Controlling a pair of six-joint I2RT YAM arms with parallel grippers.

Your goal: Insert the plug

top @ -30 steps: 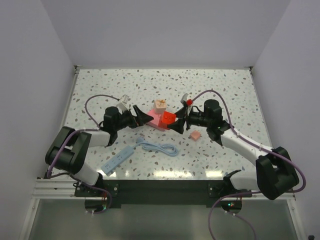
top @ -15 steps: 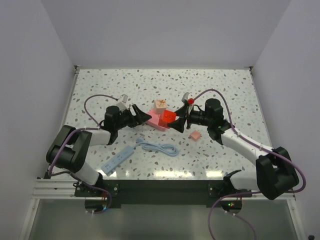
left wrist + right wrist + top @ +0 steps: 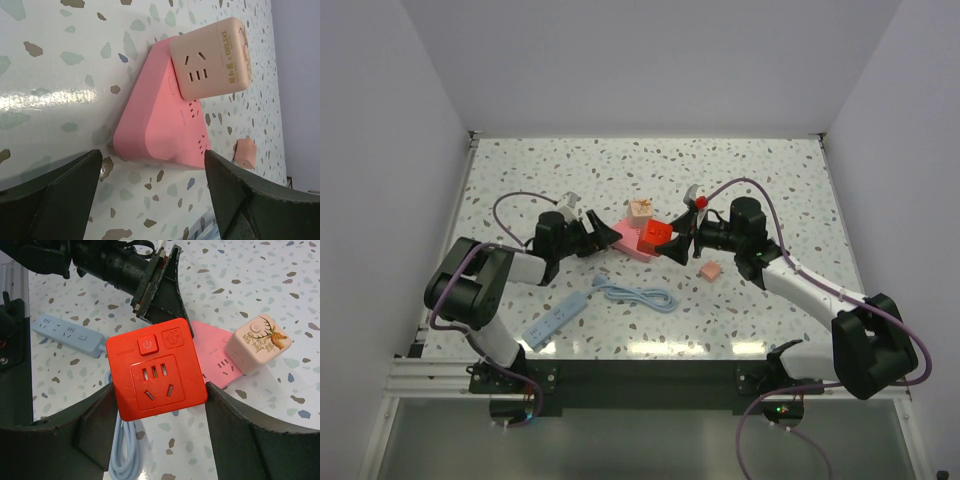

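The plug [image 3: 711, 270] is a small salmon-orange cube lying on the table right of the pink triangle, apart from both grippers; it also shows as the plug [image 3: 245, 152] at the edge of the left wrist view. My right gripper [image 3: 667, 240] is shut on the bright red socket cube [image 3: 155, 367], its sockets facing the camera, over the right end of the pink triangular socket block [image 3: 220, 355]. My left gripper [image 3: 154, 165] stands open and empty at the triangle's [image 3: 160, 125] left corner. A beige deer-printed cube [image 3: 257, 342] sits on the triangle's far part.
A light blue power strip [image 3: 552, 320] lies near the front left, its coiled cable [image 3: 640, 296] just in front of the triangle. The two grippers face each other closely over the triangle. White walls enclose the terrazzo table [image 3: 770, 180].
The red cube has risen slightly in the right gripper. The left arm's elbow has swung inward while its gripper stays by the triangle's corner.
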